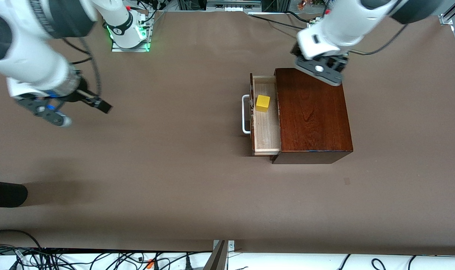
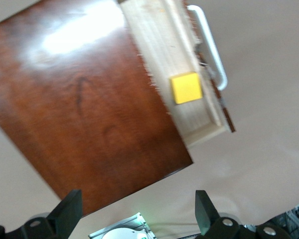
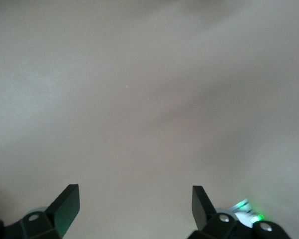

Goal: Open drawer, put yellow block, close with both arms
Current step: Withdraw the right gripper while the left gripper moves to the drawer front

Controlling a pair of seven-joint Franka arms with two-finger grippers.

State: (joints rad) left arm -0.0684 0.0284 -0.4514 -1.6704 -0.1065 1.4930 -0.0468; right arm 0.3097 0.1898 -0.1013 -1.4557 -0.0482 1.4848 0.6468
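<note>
The drawer (image 1: 267,129) stands pulled out of the mahogany box (image 1: 314,112), its white handle (image 1: 245,114) facing the right arm's end of the table. The yellow block (image 1: 262,103) lies in the drawer's tray, in the half farther from the front camera. In the left wrist view the block (image 2: 186,88) sits in the pale tray (image 2: 159,45) next to the handle (image 2: 209,45). My left gripper (image 2: 137,214) hangs open and empty over the box's corner nearest its base (image 1: 321,71). My right gripper (image 3: 134,206) is open over bare table, well away from the drawer (image 1: 96,103).
The right arm's green-lit base (image 1: 130,35) stands at the table's edge farthest from the front camera. A black object (image 1: 4,194) pokes in at the right arm's end. Cables (image 1: 62,258) run along the edge nearest the front camera. Brown table surface lies between the two grippers.
</note>
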